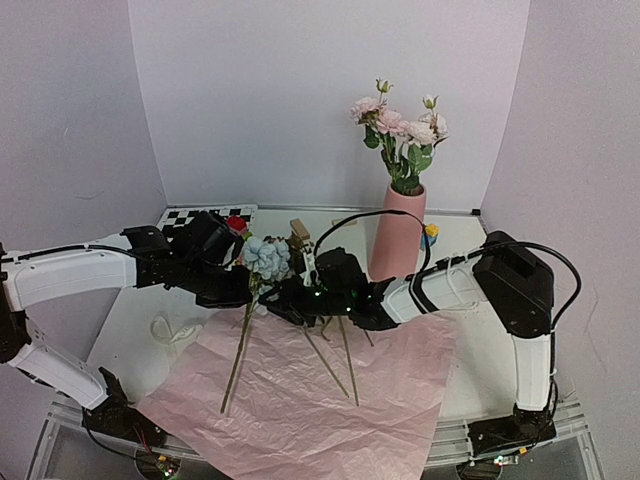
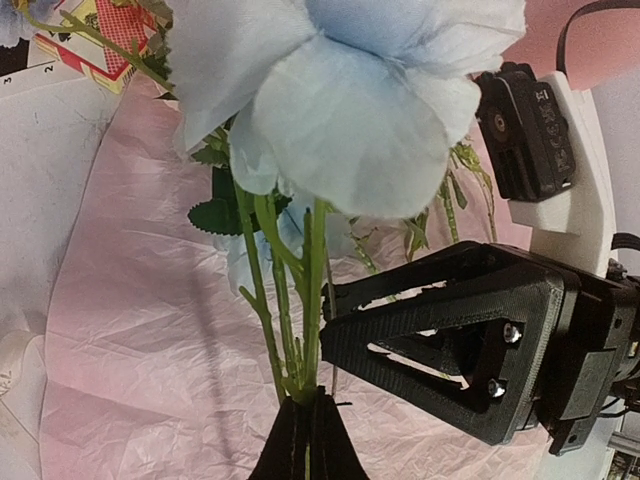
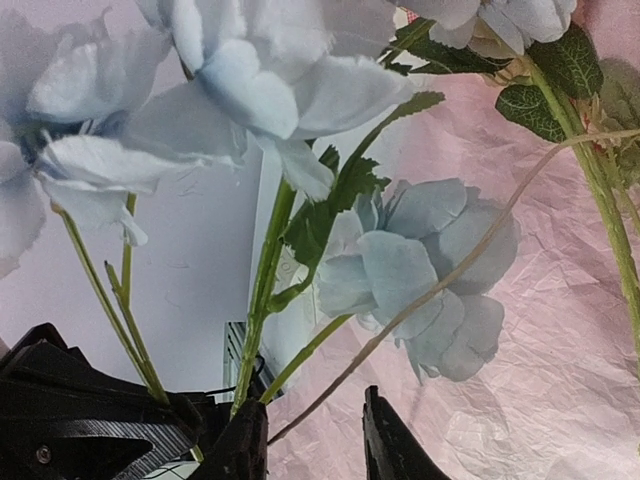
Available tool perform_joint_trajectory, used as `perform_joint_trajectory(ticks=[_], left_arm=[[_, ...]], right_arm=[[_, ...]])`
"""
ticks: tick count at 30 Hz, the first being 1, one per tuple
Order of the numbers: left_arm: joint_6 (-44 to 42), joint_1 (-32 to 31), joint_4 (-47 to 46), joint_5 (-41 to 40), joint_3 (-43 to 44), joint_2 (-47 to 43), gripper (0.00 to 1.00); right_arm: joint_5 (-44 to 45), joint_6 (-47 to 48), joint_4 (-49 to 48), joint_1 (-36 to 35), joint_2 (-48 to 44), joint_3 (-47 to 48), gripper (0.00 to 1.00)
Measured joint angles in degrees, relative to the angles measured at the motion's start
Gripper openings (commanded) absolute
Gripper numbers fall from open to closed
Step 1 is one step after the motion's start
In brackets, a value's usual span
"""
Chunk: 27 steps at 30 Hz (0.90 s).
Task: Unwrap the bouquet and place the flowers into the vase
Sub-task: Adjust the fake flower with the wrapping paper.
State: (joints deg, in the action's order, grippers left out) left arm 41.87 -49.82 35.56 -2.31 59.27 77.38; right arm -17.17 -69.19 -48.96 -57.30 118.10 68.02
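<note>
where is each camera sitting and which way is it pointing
Top external: above and behind the robot, looking down at the vase and pink paper; left arm and right arm show.
Left wrist: on the left arm, looking along its own jaws, shut on stems of the blue flowers, toward the right arm.
Right wrist: on the right arm, looking past its own open jaws at the blue flowers.
Shared: both wrist views catch the blue flowers over the pink paper.
</note>
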Motion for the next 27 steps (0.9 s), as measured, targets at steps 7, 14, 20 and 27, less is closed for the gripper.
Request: perform_joint_trajectory(ticks=[7, 14, 20, 27], left_arm=[[0.0, 0.0, 0.1, 0.3, 0.0, -0.1, 0.01], [0.0, 0.0, 0.1, 0.7, 0.0, -0.5, 0.01], [0.0, 0.0, 0.1, 0.8, -0.1, -1.2, 0.01], [0.1, 0.0, 0.1, 0.8, -0.4, -1.8, 0.01]], right_arm=[[0.2, -0.6, -0.4, 0.0, 0.0, 0.2, 0.29], [0.2, -1.4, -0.4, 0.0, 0.0, 0.6, 0.31], [0.0, -2.3, -0.4, 0.0, 0.0, 1.7, 0.3], [-0.1, -3.3, -0.8, 0.0, 0.0, 2.4, 0.07]])
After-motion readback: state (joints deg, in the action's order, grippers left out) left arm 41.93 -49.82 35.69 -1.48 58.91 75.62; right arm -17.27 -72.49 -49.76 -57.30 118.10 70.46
